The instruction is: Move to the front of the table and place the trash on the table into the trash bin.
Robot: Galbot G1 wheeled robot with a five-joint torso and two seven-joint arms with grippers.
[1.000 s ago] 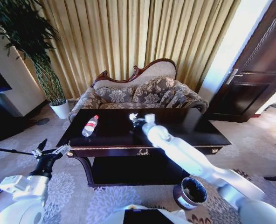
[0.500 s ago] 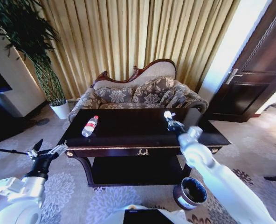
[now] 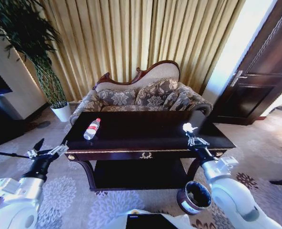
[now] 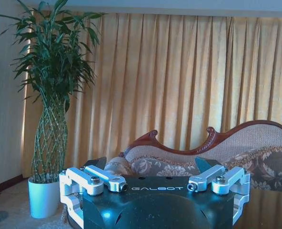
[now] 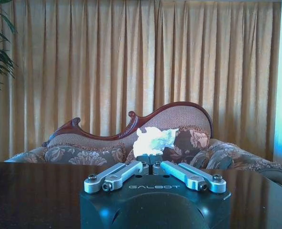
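Crumpled white paper scrap (image 3: 187, 127) pinched in the right gripper (image 3: 194, 139) near the dark glossy table's (image 3: 146, 136) right end.
The thin pinch could slip, dropping paper short of the round dark trash bin (image 3: 195, 196); the left gripper (image 3: 48, 150) hangs spread, clear red-capped bottle (image 3: 92, 129) untouched.

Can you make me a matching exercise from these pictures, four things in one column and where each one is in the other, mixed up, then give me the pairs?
Things:
1. plastic bottle
2. crumpled white paper
3. trash bin
4. left gripper

Places:
A. on the floor by the table's right front leg
B. off the table's left front corner, open, holding nothing
C. lying on the left part of the tabletop
D. pinched in the right gripper above the table's right end

Pairs: 1-C, 2-D, 3-A, 4-B
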